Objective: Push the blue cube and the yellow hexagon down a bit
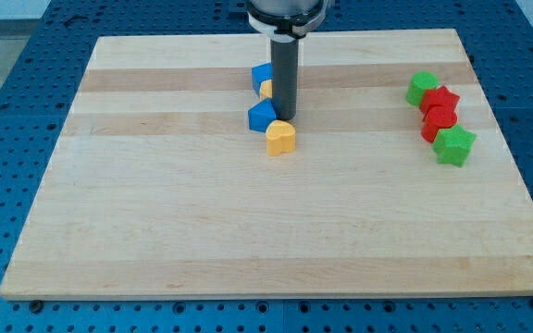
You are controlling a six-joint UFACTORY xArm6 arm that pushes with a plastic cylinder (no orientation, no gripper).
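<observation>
Near the board's (155, 231) top centre, the tip (285, 118) sits among four blocks: blue cube (261, 76) and a yellow block (266, 90), likely the hexagon, at the rod's left, touching; lower blue block (261, 116) just left of the tip, yellow heart-like block (280, 137) right below it. No jaws on this rod. Targets look barely lowered, push mostly left. Green and red blocks (440, 116) far right

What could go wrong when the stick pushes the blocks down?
My tip sits right beside the lower blue block and just above the yellow heart, so pushing down may drag those two along instead. The upper blue block and the yellow block behind the rod might be left behind.
</observation>
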